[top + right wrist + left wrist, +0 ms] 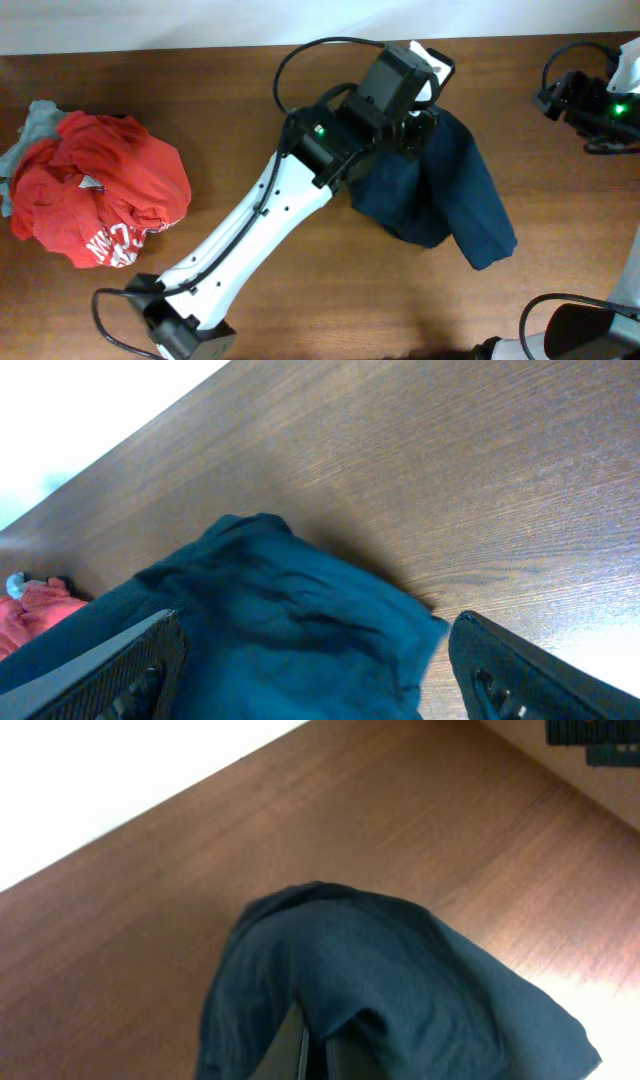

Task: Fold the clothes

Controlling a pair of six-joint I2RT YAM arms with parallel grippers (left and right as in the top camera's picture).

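Note:
The clothes are dark navy shorts (455, 195) held up in the air above the wooden table, right of centre. My left gripper (418, 122) is at their far edge and is shut on the fabric. In the left wrist view the shorts (400, 970) drape over the closed fingertips (303, 1050) and are raised into a hump. My right gripper (552, 98) stands at the far right, apart from the shorts. In its own view it is open (315, 622), with a corner of the shorts (270, 630) showing between the wide fingers.
A crumpled red T-shirt (100, 195) with white lettering lies at the left, and a pale grey-teal garment (35, 118) is tucked behind it. The left arm's white link (250, 235) crosses the table's middle diagonally. The table's far edge (200, 48) runs along the top.

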